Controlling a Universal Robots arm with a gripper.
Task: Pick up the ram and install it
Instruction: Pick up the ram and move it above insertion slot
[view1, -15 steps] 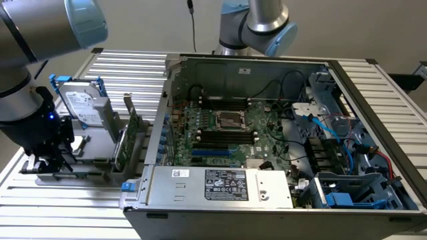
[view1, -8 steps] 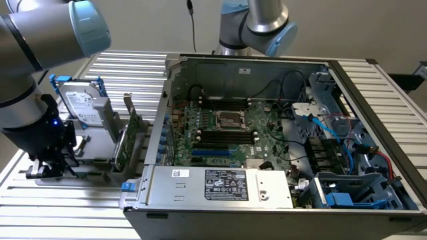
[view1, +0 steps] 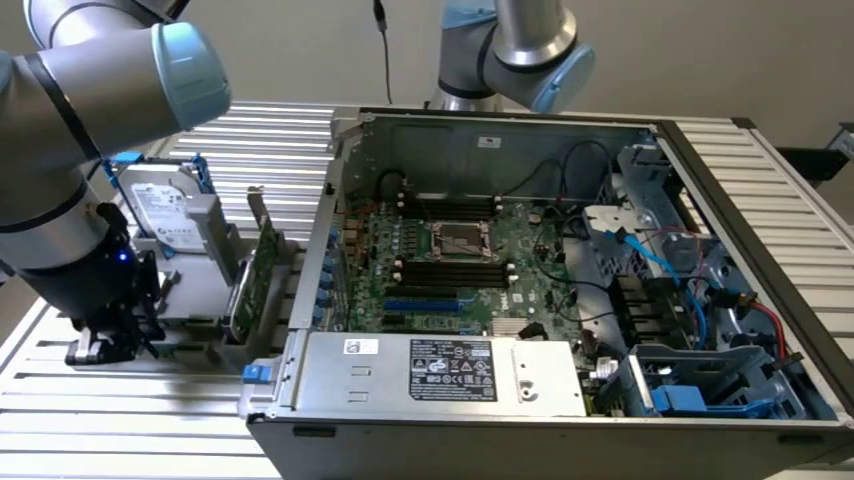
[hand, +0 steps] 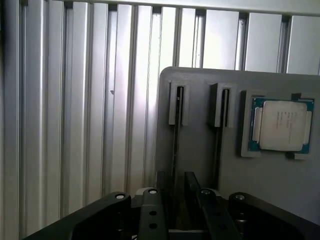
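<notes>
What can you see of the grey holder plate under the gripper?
The grey holder plate looks like matte plastic, flat, with a rounded corner, lying on the ribbed aluminium table. Two long narrow slots run side by side, each with a raised guide at its end. Beside them a square recess holds a processor with a silver lid. The gripper hangs over the plate, open fingers astride the slot farther from the processor; what that slot holds I cannot tell.
</notes>
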